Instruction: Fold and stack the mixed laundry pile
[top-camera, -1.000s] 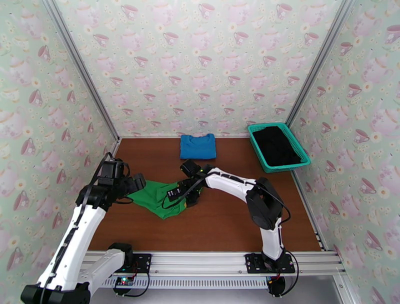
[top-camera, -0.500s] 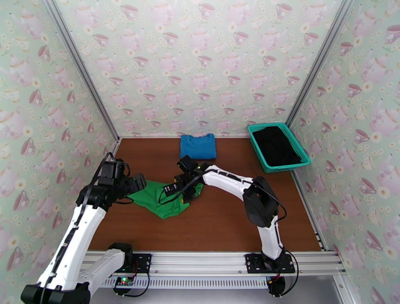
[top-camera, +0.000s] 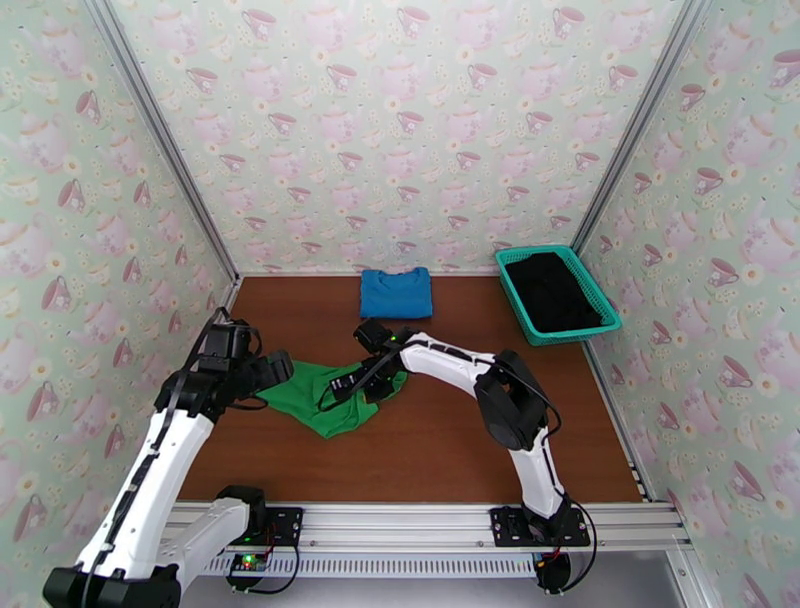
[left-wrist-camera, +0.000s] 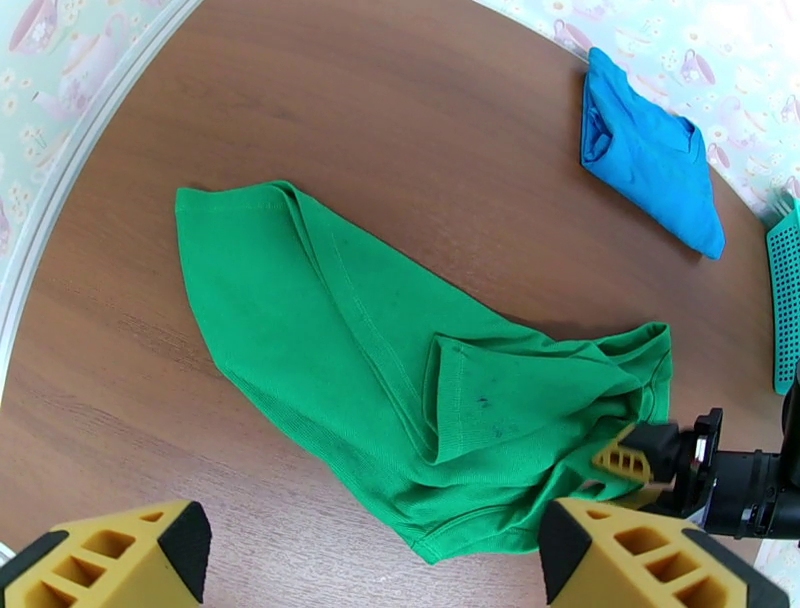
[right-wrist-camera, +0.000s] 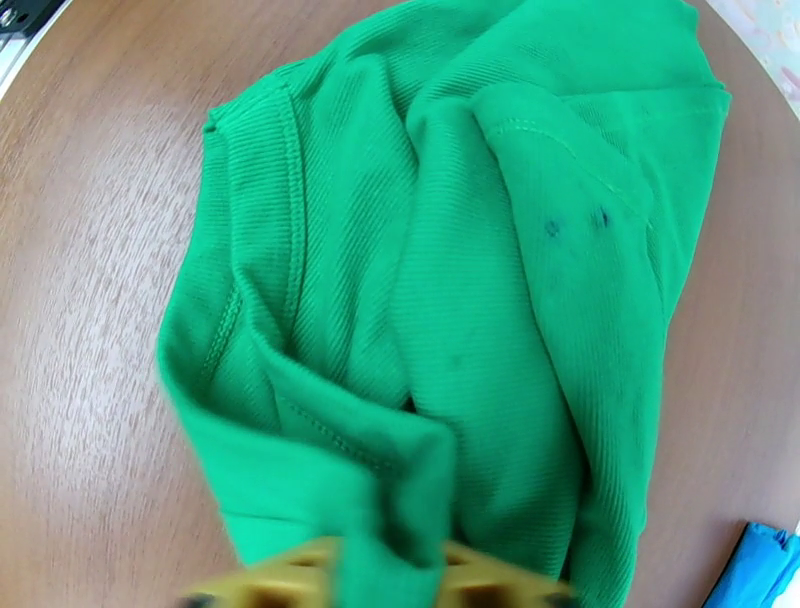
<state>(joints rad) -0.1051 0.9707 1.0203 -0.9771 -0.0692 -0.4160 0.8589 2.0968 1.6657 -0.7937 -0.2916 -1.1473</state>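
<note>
Green shirt (top-camera: 325, 400) lies crumpled on the table (top-camera: 450, 440), left of centre, one flap doubled over its middle. Blue shirt (top-camera: 396, 293) sits folded at the far edge, well apart. Black garment (top-camera: 550, 290) is heaped in the teal basket (top-camera: 512, 290) at far right.

Right gripper (top-camera: 384, 386) is clamped tight on the bunched right edge of the green shirt; in the right wrist view, cloth wells up between the yellow pads. Left gripper (top-camera: 278, 370) has its jaws wide and holds nothing, poised over the shirt's left end.

Step in hand, as I judge it: open the green shirt flat before any fold
- the pinch looks to have several layers, so lift low and draw right, letting the doubled flap fall open
- the left side should take the far hem corner first, else the whole shirt slides along
- keep the pull level, since soft knit will bunch again if dragged across the wood

Pose: the right arm reaches forward and across to the left, elbow high over the table's right side, wrist bent down to the cloth. The left arm stretches forward along the left side, wrist tipped down toward the shirt
</note>
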